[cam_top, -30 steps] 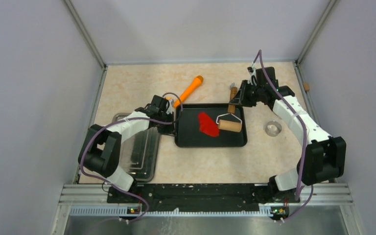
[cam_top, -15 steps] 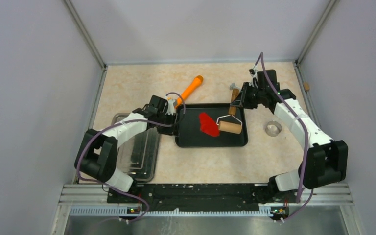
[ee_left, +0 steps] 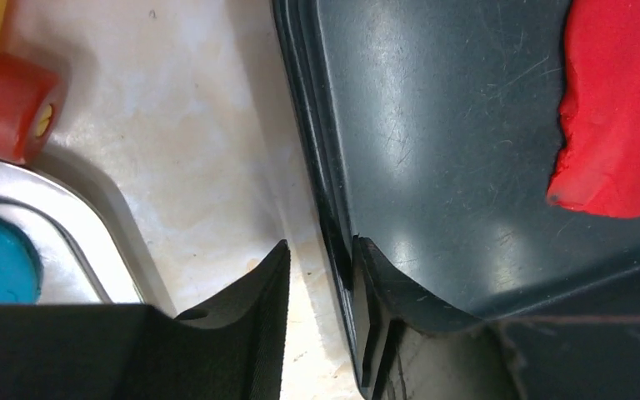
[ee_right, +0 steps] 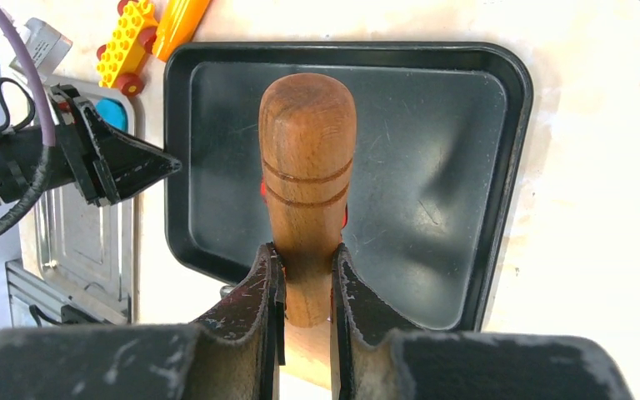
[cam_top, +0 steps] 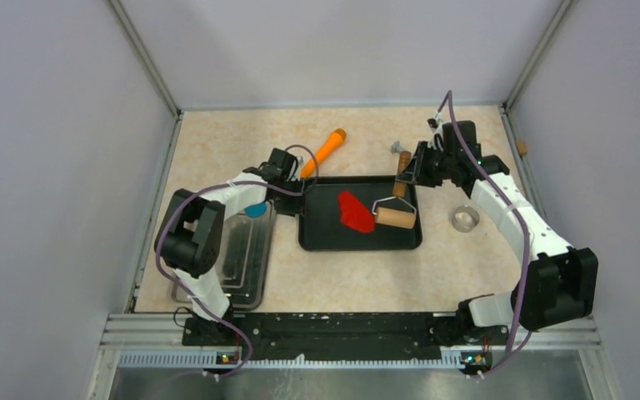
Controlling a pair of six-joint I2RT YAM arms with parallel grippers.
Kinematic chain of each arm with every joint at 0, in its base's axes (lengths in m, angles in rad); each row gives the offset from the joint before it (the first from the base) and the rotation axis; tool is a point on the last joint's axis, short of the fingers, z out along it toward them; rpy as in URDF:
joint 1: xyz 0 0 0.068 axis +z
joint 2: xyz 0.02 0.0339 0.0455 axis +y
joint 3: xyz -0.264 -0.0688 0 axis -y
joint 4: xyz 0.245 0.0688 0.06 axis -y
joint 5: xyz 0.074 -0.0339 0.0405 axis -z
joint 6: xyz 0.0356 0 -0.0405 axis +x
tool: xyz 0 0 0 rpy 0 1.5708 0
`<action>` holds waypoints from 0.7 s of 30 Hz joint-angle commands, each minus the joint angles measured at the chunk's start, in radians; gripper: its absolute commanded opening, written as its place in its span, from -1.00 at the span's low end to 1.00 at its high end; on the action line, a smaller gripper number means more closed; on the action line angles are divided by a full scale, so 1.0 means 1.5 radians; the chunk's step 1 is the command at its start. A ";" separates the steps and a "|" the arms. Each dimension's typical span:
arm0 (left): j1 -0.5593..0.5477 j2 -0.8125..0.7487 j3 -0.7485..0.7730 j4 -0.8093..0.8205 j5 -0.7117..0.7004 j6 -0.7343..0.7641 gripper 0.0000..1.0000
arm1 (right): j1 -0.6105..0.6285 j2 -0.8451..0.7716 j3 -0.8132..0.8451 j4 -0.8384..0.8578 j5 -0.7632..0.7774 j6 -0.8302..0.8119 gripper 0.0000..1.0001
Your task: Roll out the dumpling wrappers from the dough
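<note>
Top camera overlooks the whole table [cam_top: 342, 279]; both wrist cameras peer closely at the black tray [ee_right: 433, 150].

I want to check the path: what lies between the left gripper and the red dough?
Only the black tray: its rim, then bare floor up to the dough. The left wrist view shows it.

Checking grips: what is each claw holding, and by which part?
The right claw grips the roller by its wooden handle. The left claw straddles the tray rim, open, holding nothing.
</note>
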 commanded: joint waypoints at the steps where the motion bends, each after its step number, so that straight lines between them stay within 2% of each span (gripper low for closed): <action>1: 0.001 -0.025 -0.016 -0.005 -0.004 0.005 -0.31 | -0.007 -0.034 0.012 0.026 -0.005 -0.004 -1.00; 2: 0.001 -0.030 -0.027 -0.007 0.006 0.011 -0.38 | -0.007 -0.035 0.010 0.027 -0.005 -0.004 -1.00; 4: 0.000 -0.050 -0.063 0.005 0.051 0.036 -0.82 | -0.007 -0.038 0.004 0.029 -0.006 -0.003 -1.00; 6: 0.000 -0.080 -0.096 0.006 0.064 0.043 -0.98 | -0.007 -0.040 -0.003 0.033 -0.009 -0.001 -1.00; 10: 0.001 -0.145 -0.150 0.006 0.014 0.041 -1.00 | -0.008 -0.040 -0.010 0.038 -0.015 0.005 -1.00; 11: 0.001 -0.156 -0.156 0.008 -0.014 0.030 -0.89 | -0.008 -0.039 -0.012 0.043 -0.015 0.008 -1.00; 13: 0.001 -0.172 -0.157 0.012 -0.059 0.007 -0.32 | -0.008 -0.036 -0.013 0.051 -0.017 0.017 -1.00; 14: 0.002 -0.175 -0.151 0.008 -0.064 -0.001 -0.26 | -0.007 -0.034 -0.012 0.052 -0.015 0.021 -1.00; 15: 0.002 -0.176 -0.145 0.005 -0.050 -0.003 -0.42 | -0.008 -0.031 -0.010 0.052 -0.010 0.026 -1.00; 16: 0.003 -0.175 -0.138 0.003 -0.033 -0.003 -0.80 | -0.007 -0.027 -0.007 0.047 -0.001 0.030 -1.00; 17: 0.003 -0.175 -0.133 0.001 -0.030 -0.011 -1.00 | -0.008 -0.024 -0.004 0.044 0.009 0.033 -1.00; 21: 0.010 -0.152 -0.144 0.016 -0.048 -0.042 -0.97 | -0.007 -0.009 0.005 0.043 0.013 0.040 -1.00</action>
